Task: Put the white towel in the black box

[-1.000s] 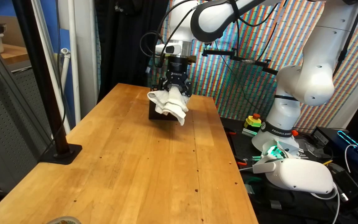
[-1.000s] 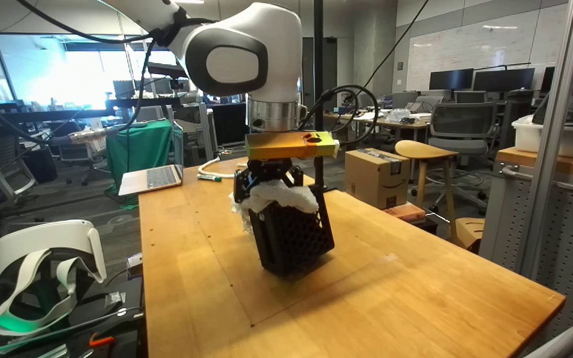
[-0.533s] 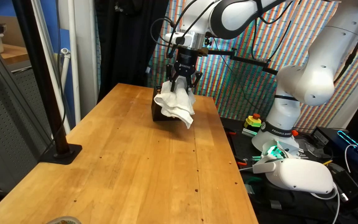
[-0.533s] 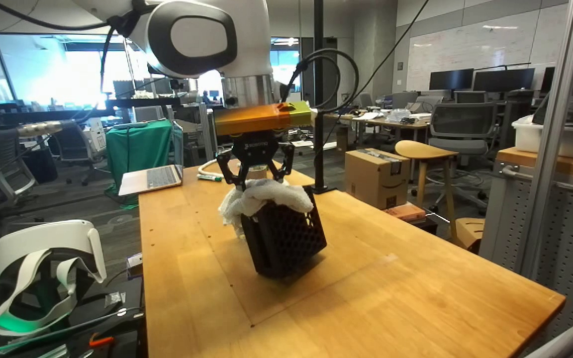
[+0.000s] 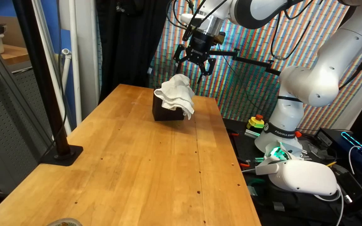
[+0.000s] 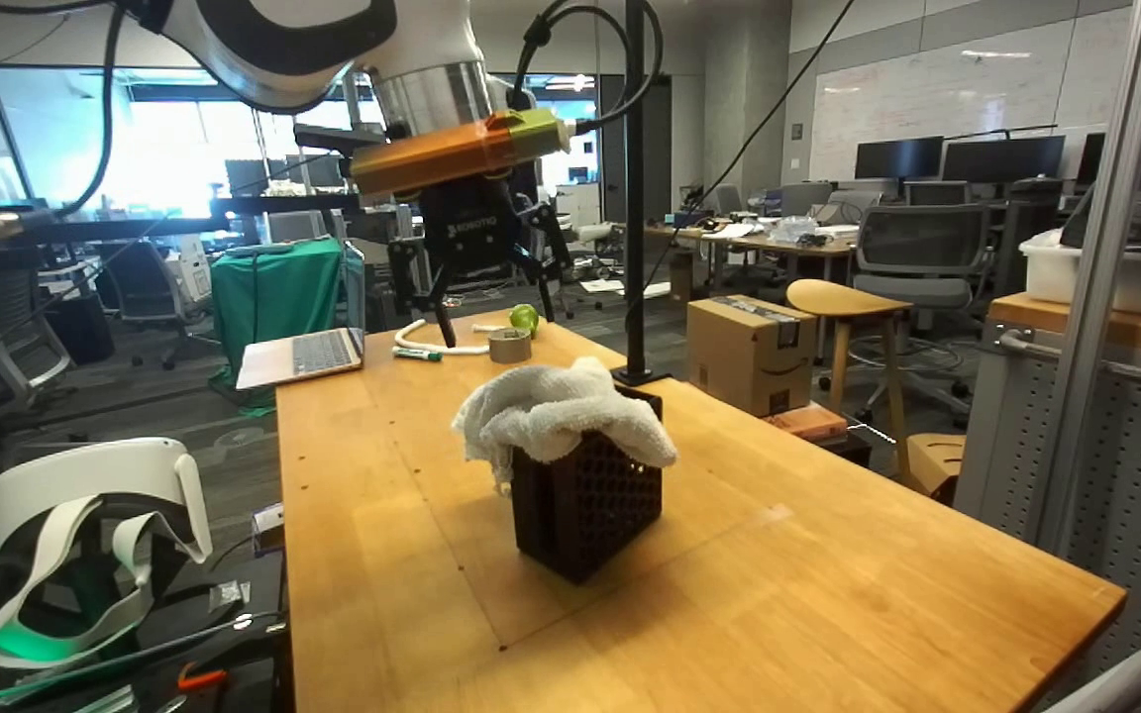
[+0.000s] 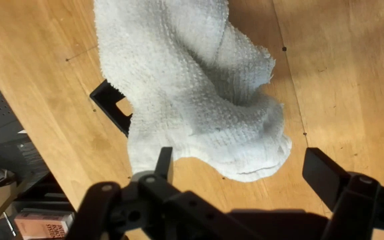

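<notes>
The white towel (image 5: 176, 92) lies in a crumpled heap across the top of the black box (image 5: 166, 113), its folds hanging down outside the walls. Upright on the wooden table, the lattice-sided box (image 6: 585, 505) has most of its opening hidden under the towel (image 6: 561, 411). My gripper (image 5: 189, 75) is above the towel, off to one side and tilted, in both exterior views. In the wrist view its fingers (image 7: 325, 176) stand wide apart with nothing gripped. There the towel (image 7: 165, 83) covers all of the box but one corner (image 7: 107, 100).
A laptop (image 6: 303, 355), a green marker (image 6: 417, 354), a tape roll (image 6: 510, 346) and a green round object (image 6: 524, 318) sit at one table end. A black pole (image 6: 635, 198) rises from the table edge. At the same end as the laptop a round rim (image 5: 64, 223) shows.
The gripper has opened, let go of the towel and lifted up toward the robot's base. The towel stays on the box, which has gone from tilted to standing upright.
</notes>
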